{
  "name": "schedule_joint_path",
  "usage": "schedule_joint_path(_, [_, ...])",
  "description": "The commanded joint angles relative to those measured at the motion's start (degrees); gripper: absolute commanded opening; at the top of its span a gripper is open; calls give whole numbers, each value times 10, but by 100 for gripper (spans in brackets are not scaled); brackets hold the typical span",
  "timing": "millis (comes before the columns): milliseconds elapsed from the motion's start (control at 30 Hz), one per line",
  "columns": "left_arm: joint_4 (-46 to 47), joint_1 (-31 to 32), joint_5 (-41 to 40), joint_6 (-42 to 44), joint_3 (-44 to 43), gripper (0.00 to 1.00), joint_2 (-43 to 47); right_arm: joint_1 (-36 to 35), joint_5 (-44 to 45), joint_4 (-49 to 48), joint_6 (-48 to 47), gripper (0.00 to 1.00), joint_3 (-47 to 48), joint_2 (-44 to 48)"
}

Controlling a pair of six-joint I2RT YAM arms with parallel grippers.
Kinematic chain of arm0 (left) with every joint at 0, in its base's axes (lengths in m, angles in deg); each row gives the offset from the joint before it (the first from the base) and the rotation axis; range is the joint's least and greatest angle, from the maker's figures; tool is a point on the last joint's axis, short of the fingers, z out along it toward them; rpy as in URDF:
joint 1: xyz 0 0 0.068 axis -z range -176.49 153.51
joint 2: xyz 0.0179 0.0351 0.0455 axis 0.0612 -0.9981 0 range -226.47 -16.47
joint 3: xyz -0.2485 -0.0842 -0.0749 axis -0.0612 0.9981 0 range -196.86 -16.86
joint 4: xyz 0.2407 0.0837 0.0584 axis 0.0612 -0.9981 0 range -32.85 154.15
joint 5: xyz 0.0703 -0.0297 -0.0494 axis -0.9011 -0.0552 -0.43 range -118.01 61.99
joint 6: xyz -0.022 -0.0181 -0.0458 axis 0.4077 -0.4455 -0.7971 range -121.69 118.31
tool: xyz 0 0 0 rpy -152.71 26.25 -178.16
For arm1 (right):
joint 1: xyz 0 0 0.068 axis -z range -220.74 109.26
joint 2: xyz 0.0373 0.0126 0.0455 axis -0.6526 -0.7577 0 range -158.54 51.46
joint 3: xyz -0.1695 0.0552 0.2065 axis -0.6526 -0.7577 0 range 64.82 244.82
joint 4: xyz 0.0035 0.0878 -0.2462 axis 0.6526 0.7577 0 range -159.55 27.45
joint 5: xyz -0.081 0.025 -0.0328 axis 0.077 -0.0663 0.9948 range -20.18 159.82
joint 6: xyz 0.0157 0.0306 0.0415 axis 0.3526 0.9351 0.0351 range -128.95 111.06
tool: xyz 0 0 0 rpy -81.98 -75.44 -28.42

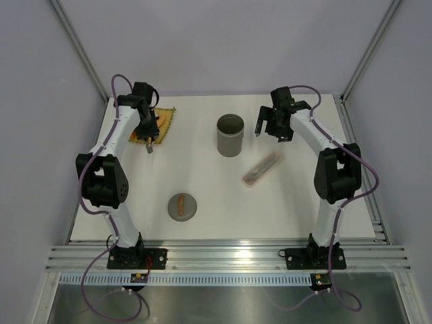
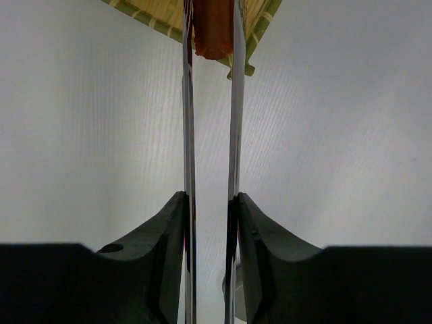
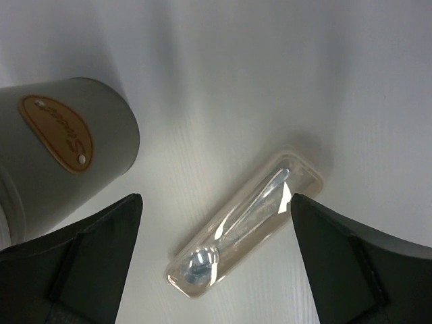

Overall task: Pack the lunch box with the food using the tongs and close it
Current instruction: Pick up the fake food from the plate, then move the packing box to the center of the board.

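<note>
Food (image 2: 213, 30) shows as one orange-red piece in the left wrist view, pinched between the tips of the tongs (image 2: 188, 135). It sits over a corner of the yellow woven mat (image 2: 150, 13); whether it is lifted off the mat or resting on it I cannot tell. The two slim silver arms of the tongs run almost parallel down the middle of that view. The left gripper (image 2: 210, 199) squeezes them from both sides, its black fingers (image 2: 165, 270) pressed against the outside of each arm, so the hand is narrow and holding the tongs.

From above, that gripper hangs over the mat at the far left of the white table (image 1: 290, 209). The lunch box (image 1: 230, 145) stands upright near the far middle of the table, well apart from the mat, with its top open. Its wall carries a brown oval label, seen in the right wrist view.

The lid (image 1: 182, 206), a round grey disc with a brown handle, lies flat nearer the arm bases, apart from the lunch box. A pale oblong case (image 1: 262, 169) with a spoon inside lies slantwise to the right of the lunch box, not touching it.

The right gripper (image 3: 216, 202) hangs above the table to the right of the lunch box, behind the case, jaws spread wide, holding nothing.
</note>
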Motion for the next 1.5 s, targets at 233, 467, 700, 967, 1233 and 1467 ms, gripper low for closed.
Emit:
schedule_joint_path(233, [7, 3, 39, 3, -27, 5, 86, -50, -78, -32, 43, 99, 110, -113])
schedule_joint_path(467, [1, 4, 46, 8, -29, 4, 106, -97, -119, -20, 77, 99, 217, -181])
schedule_joint_path(700, [-7, 16, 75, 13, -41, 4, 120, -120, -149, -2, 115, 99, 326, -254])
schedule_joint_path(967, [-11, 50, 88, 22, -75, 4, 131, -121, -116, 47, 77, 99, 372, -258])
schedule_joint_path(1233, [11, 82, 114, 26, -84, 4, 155, -117, -61, 47, 44, 99, 282, -176])
schedule_joint_path(1467, [31, 115, 142, 28, -46, 4, 166, -114, -30, 30, 39, 99, 196, -128])
